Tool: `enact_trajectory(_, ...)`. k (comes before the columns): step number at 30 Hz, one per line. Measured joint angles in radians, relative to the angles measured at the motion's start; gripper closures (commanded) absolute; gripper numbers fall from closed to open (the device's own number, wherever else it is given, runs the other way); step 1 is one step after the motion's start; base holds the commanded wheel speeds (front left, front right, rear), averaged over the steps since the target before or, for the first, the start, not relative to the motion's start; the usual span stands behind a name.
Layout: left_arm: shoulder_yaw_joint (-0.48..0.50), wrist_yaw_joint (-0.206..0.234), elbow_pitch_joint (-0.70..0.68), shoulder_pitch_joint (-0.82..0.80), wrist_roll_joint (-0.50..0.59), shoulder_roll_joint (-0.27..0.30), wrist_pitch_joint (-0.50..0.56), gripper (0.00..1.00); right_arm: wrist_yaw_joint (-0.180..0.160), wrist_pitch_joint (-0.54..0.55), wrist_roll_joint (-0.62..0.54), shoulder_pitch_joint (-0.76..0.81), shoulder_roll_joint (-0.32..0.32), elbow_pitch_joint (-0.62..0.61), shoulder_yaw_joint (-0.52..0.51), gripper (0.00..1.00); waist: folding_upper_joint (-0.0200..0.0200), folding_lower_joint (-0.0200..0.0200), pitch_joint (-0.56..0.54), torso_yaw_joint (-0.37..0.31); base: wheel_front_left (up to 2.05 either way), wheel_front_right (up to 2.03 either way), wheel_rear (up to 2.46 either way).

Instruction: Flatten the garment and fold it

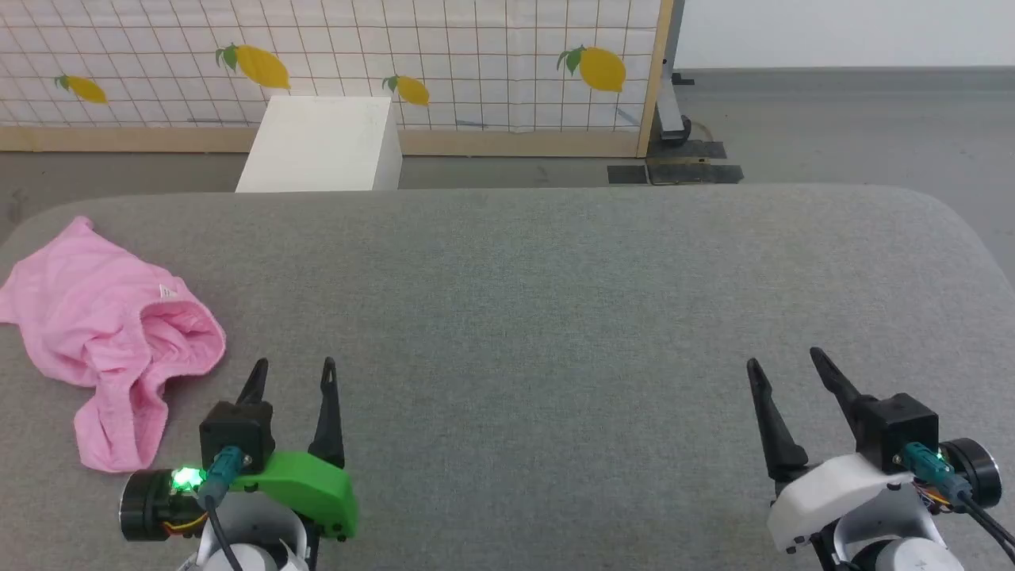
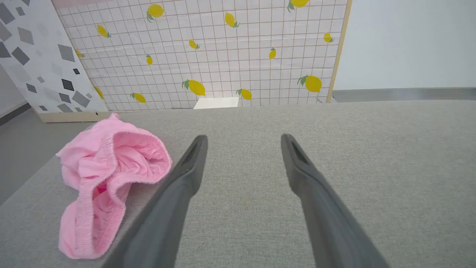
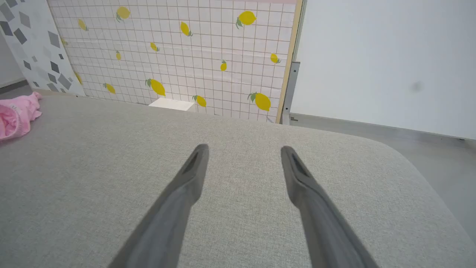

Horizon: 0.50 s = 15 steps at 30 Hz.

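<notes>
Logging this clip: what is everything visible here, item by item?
garment: one, light pink, crumpled at the left end of the cushioned surface, not touching either gripper
label: one, white, on the garment
cushioned surface: one, grey fabric, in front of the robot
box: one, white, on the floor past the far edge
lemon-print panel: one, white grid with yellow lemons, wood-framed, behind the box
speckled panel: one, white with grey shapes, left of the lemon panel
left gripper: one, dark fingers, green housing, open, lower left beside the garment
right gripper: one, dark fingers, white housing, open, lower right
</notes>
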Motion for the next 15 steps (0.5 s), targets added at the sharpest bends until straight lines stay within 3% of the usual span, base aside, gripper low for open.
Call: enact_trajectory(15, -0.008, -0.001, 0.023, 0.0, -0.016, 0.0, -0.026, 0.0, 0.0, -0.027, 0.021, 0.001, 0.0, 0.022, -0.006, 0.0, 0.0001, 0.0, 0.001, 0.005, 0.0, 0.0, 0.0)
